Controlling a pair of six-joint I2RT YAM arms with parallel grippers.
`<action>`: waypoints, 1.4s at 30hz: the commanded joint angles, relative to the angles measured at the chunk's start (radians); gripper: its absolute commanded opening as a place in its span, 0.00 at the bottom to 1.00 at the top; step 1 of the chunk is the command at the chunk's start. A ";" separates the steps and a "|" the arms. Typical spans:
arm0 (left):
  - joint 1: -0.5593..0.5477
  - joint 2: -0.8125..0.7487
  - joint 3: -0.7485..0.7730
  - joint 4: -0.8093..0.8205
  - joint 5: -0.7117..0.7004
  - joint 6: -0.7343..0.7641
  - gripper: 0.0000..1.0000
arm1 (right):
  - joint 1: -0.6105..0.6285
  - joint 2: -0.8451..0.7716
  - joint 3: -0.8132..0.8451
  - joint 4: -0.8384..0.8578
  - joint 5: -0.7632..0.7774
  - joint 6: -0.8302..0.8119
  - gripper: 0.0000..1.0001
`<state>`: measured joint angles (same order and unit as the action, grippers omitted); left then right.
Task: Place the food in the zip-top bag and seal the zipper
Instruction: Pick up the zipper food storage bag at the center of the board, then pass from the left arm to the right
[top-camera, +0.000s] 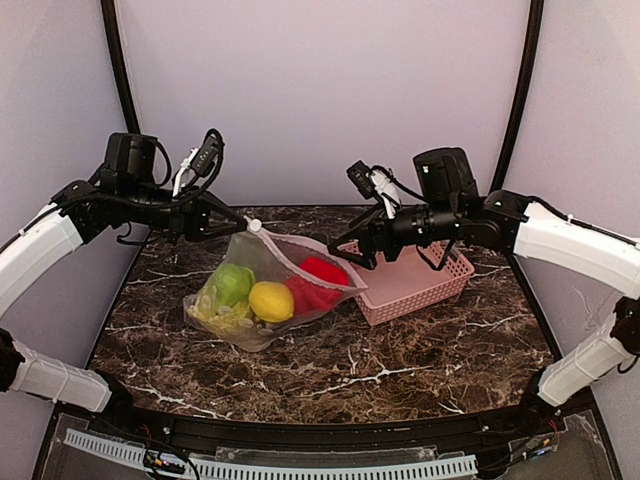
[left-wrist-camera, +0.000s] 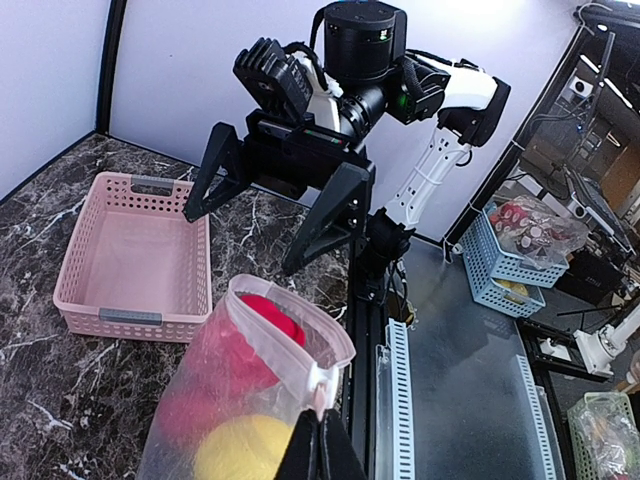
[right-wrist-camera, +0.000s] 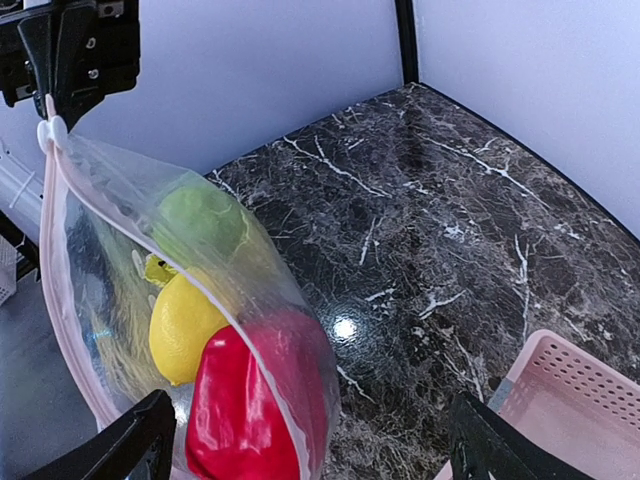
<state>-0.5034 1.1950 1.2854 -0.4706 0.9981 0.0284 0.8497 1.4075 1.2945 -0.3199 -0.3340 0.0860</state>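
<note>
Now the left gripper (top-camera: 238, 222) pinches the zip-top bag (top-camera: 252, 262) tight at its 11 o'clock corner; the right gripper (top-camera: 358, 256) hovers at 2 o'clock, fingers wide, empty

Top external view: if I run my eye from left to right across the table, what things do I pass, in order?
Inside the zip-top bag: green round piece → yellow round piece → red bell pepper. Then, beyond the bag, the pink basket.
</note>
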 joint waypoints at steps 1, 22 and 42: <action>-0.004 -0.029 -0.014 -0.027 0.016 0.021 0.01 | -0.001 0.038 -0.015 0.015 -0.120 -0.026 0.90; -0.004 -0.103 -0.094 0.103 -0.132 -0.058 0.01 | -0.002 -0.062 0.095 -0.217 -0.254 0.026 0.00; -0.029 -0.020 -0.326 0.438 0.052 -0.251 0.53 | -0.037 -0.022 0.020 -0.172 -0.316 0.186 0.00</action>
<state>-0.5224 1.1831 1.0088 -0.1246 0.9825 -0.1623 0.8337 1.3624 1.3182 -0.5457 -0.6331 0.2241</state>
